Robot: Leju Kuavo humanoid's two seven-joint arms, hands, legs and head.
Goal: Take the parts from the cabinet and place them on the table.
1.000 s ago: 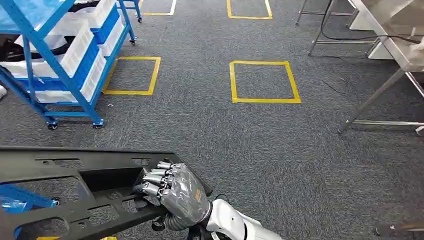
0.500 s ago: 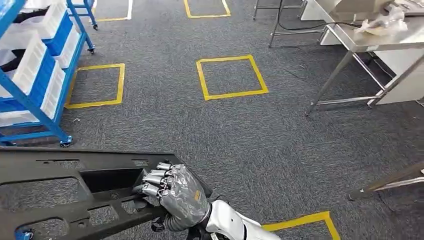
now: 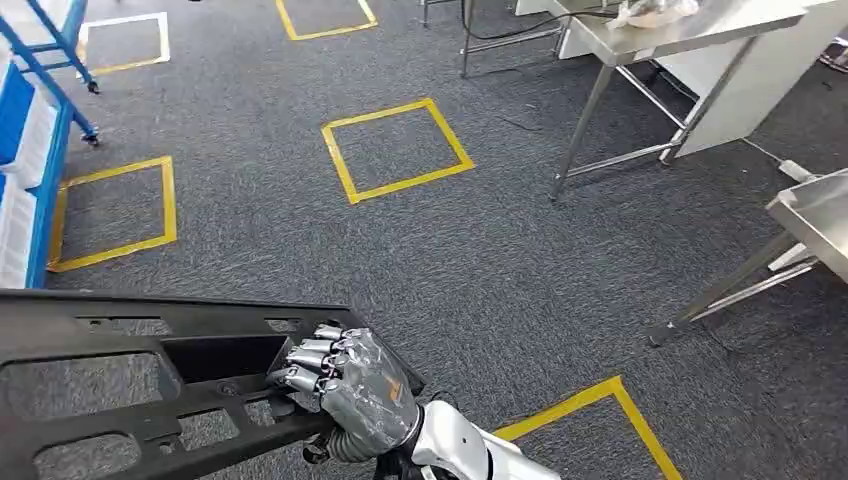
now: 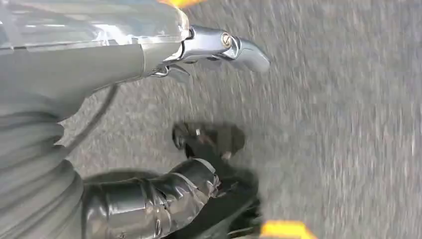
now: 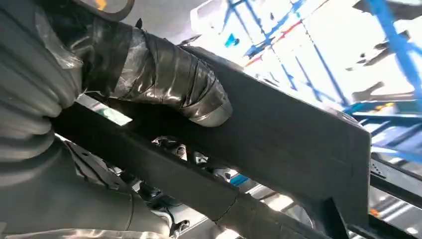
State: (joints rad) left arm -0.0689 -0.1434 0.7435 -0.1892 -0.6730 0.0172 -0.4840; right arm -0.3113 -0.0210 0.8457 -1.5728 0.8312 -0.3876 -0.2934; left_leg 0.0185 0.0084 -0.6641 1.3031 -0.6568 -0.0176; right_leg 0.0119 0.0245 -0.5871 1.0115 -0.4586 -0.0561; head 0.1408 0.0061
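Head view: right hand low centre, fingers curled over an inner rail of a long black part, a flat frame w/ cut-outs. Long axis runs crosswise, from the hand out toward robot's left, past the picture edge; grip sits near the part's right end, so most of the length hangs out to the left. Steel surface far ahead and to the right, well apart from the part; second steel surface at right edge, nearer. Blue cabinet off at left edge. Yellow floor squares between robot and the surfaces. Judged: carry phase, part out of cabinet, not yet set down; coming move probably needs a turn rightward, w/ the long left end swinging wide, so risk of clipping the cabinet side or a surface leg. Left wrist view: left hand over blurred carpet, bare silver fingers nearly straight; something dark under them, cannot tell if holding the part or not. Right wrist view: taped thumb pressed flat on the broad black face of the part, fingers wrapped through from the other side, so firm grip; blue cabinet frame bright behind.
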